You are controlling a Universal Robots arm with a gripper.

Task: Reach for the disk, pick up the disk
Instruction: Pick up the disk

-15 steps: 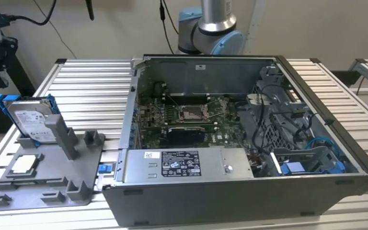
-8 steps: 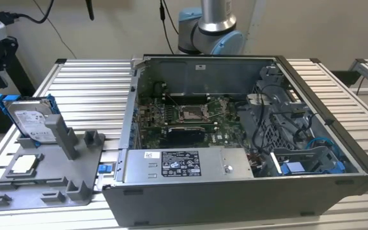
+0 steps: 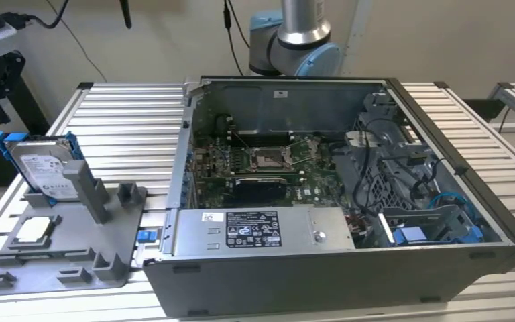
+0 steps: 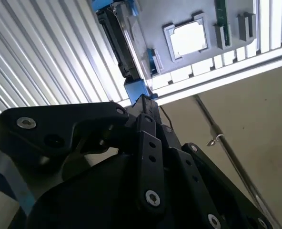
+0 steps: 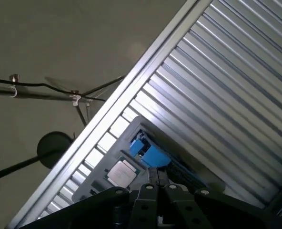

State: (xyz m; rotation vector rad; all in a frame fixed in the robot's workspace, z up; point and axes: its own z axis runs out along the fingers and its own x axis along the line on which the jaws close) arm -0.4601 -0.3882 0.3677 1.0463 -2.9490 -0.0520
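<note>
- The disk stands on edge in a grey plastic holder at the exterior view's left. It is not yet grasped: flat silver metal, white label, blue carrier.
- In the second wrist view, the black gripper points toward it, apart from it. Its fingers look pressed together and empty.
- Rightward sits an open sheet-metal computer case.

In the exterior view the arm is a smooth silver tube above a rounded grey joint with a pale blue cap. In the second wrist view the tool is matte black, with flat, round-ended link bars over a bulky body, fastened with small silver screws.
</note>
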